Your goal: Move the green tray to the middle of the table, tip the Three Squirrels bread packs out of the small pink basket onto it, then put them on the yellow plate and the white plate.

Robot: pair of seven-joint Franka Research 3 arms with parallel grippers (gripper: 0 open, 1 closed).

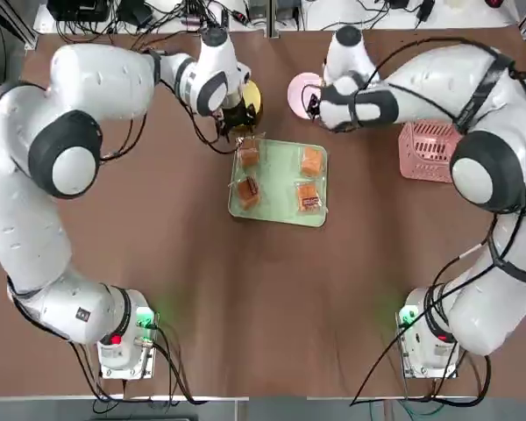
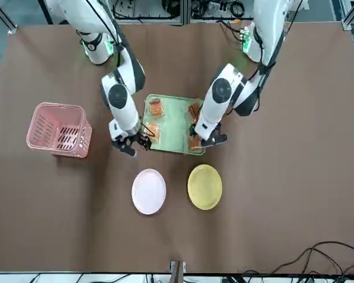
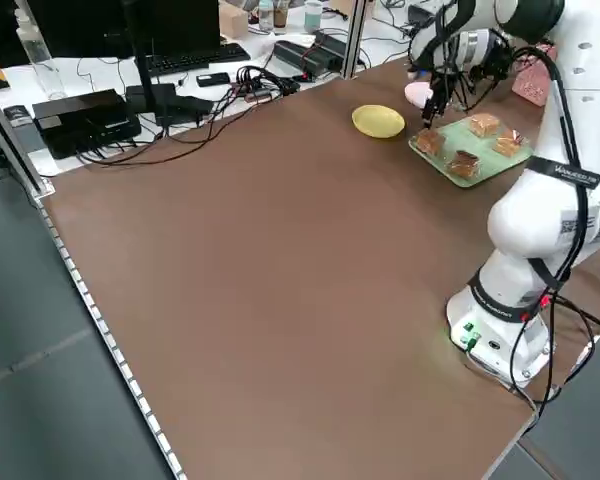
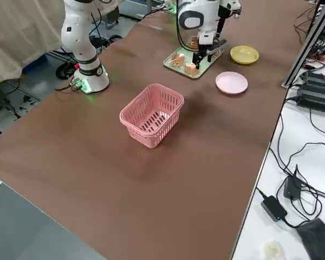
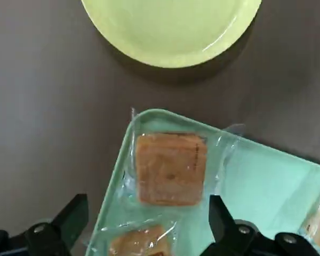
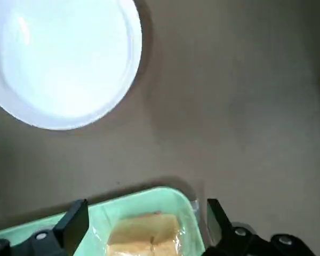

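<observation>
We list the tray [image 1: 279,182] as our landmark, lying mid-counter [image 1: 158,263]. On it: four packs [image 1: 311,161], one toward each corner, all flat and apart from one another.

Beyond the tray's far edge, near but not touching it: the yellow plate [image 2: 205,186] and the white plate [image 2: 148,191], side by side, both bare.

Well off to the tray's right: the basket [image 1: 430,150], upright, nothing in it that we can see.

Left tool [image 5: 149,226]: above the tray's far left corner, fingers spread wide, straddling the corner pack [image 5: 170,168], gripping nothing.

Right tool [image 6: 141,224]: above the tray's far right corner, fingers likewise spread, a pack [image 6: 144,234] between them, nothing gripped.
</observation>
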